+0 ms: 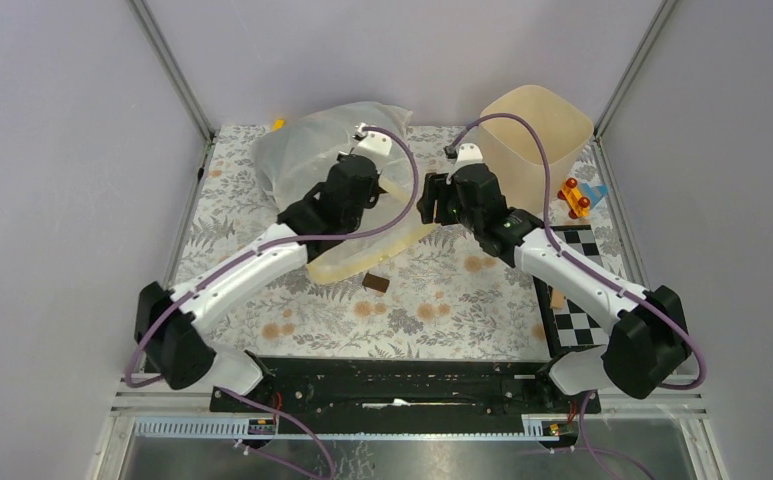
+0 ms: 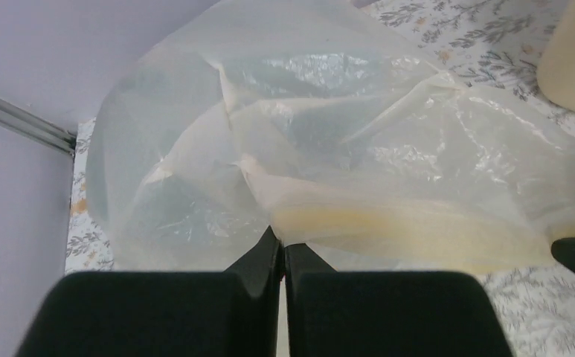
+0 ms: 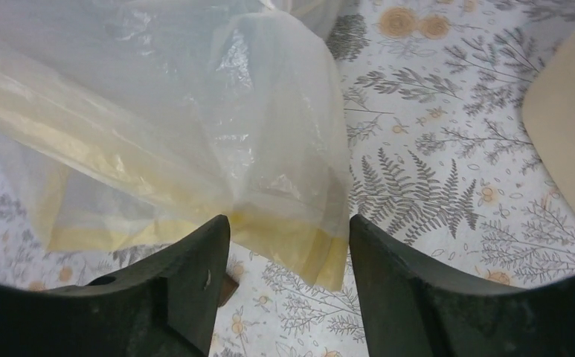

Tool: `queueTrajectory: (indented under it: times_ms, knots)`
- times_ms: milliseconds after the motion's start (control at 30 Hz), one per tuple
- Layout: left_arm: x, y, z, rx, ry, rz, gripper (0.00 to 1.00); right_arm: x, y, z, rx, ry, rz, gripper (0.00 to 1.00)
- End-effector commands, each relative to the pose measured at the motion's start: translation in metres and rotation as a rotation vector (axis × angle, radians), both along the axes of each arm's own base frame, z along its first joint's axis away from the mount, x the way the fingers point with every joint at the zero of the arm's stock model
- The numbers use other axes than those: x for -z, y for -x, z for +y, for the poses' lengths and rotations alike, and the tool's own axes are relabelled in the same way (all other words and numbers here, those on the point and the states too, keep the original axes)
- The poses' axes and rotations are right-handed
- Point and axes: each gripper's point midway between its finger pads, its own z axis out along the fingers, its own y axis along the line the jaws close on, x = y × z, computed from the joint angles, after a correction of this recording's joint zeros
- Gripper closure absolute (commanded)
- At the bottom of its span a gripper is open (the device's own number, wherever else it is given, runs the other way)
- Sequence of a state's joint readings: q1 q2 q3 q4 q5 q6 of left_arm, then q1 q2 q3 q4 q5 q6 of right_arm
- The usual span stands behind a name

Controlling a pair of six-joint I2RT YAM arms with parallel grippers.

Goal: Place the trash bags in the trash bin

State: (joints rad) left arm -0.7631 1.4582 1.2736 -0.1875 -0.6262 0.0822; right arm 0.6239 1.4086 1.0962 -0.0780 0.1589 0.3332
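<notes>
Pinching the yellow rim [image 2: 388, 227] of the bag [image 2: 329, 134]: left tool [image 2: 283, 242], fingers pressed together with no gap, tips right at the rim's near fold. The film lies against the tips. How much of it sits between them cannot be told from the wrist view.

Right tool [image 3: 290, 221]: fingers moderately apart, holding nothing. A yellow-edged corner of the bag lies just beyond the gap, framed by the two fingers and touching neither, as far as can be seen. A brown block [image 1: 376, 283] shows beside one finger in the wrist view.

Relative position: the two tools face each other near the middle of the table [image 1: 442, 300], somewhat toward the far edge, close but apart. The rim strip runs below and between them.

Bag: whitish, translucent, crinkled and puffed up. Its bulk sits toward the far left corner, and the rim trails toward the centre. The brown block lies on the table just on the near side of the rim.

Bin [image 1: 542, 135]: cream-beige, at the far right corner, mouth up, just beyond the right tool and apart from the bag.

Other items: a red-orange toy [image 1: 573, 197] at the right edge beside the bin; a checkerboard [image 1: 577, 300] along the right edge, partly under the right arm; a small yellow thing [image 1: 278, 124] at the far left corner, behind the bag.
</notes>
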Motion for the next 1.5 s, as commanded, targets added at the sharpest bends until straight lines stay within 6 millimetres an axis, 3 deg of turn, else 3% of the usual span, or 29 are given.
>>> queueTrajectory:
  times_ms: [0,133,267,400,567,767,967,1133,1267,1467]
  knots:
    - [0.002,0.042,0.016,0.074,-0.015,0.166,1.00,-0.041,0.021,0.017,-0.208,-0.039,-0.133,0.31]
    - [-0.003,0.066,0.015,0.163,0.023,0.211,1.00,-0.057,0.041,0.016,-0.311,-0.055,-0.260,0.23]
    - [-0.008,0.085,0.003,0.283,0.082,0.231,1.00,-0.069,0.065,0.019,-0.455,-0.047,-0.379,0.01]
    - [-0.009,0.095,-0.004,0.345,0.103,0.256,1.00,-0.081,0.077,0.030,-0.572,0.023,-0.486,0.00]
    - [-0.005,0.098,-0.006,0.360,0.100,0.273,1.00,-0.090,0.075,0.048,-0.644,0.044,-0.607,0.07]
    - [-0.006,0.100,-0.005,0.349,0.118,0.290,1.00,-0.093,0.057,0.079,-0.651,-0.002,-0.575,0.32]
    - [-0.009,0.103,-0.001,0.352,0.113,0.280,1.00,-0.085,0.062,0.112,-0.757,-0.026,-0.590,0.35]
    - [-0.012,0.105,0.000,0.362,0.113,0.274,1.00,-0.096,0.057,0.127,-0.783,-0.072,-0.593,0.58]
    - [-0.014,0.107,0.001,0.366,0.125,0.257,0.79,-0.103,0.059,0.134,-0.801,-0.120,-0.580,0.98]
    - [-0.010,0.107,0.013,0.324,0.173,0.167,0.24,-0.113,0.055,0.137,-0.765,-0.171,-0.541,1.00]
